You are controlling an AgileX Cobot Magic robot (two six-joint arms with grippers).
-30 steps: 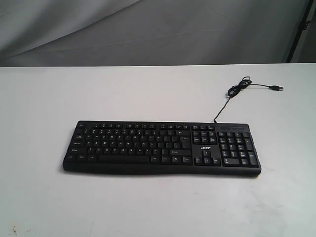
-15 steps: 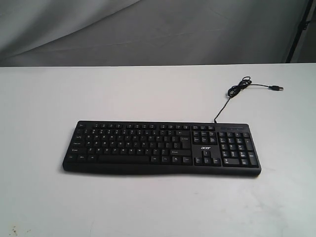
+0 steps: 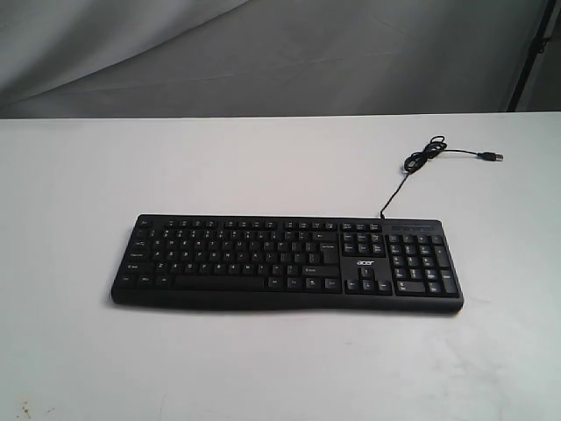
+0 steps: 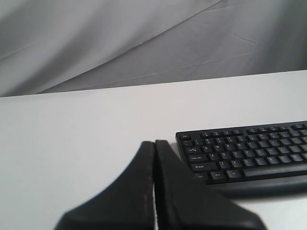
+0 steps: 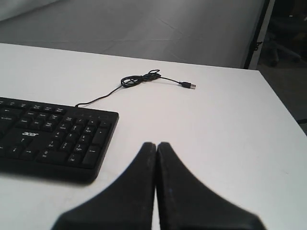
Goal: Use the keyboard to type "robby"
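Observation:
The black keyboard with white legends lies flat on the white table, number pad at its right end. Its thin cable runs back to a loose coil and a USB plug. Neither arm shows in the exterior view. In the left wrist view my left gripper is shut and empty, off the keyboard's Ctrl-and-Shift end, not touching it. In the right wrist view my right gripper is shut and empty, off the number-pad end of the keyboard, apart from it.
The white table runs back to a grey cloth backdrop. The cable coil and USB plug lie behind the keyboard's right end. A dark stand rises past the table's right back corner.

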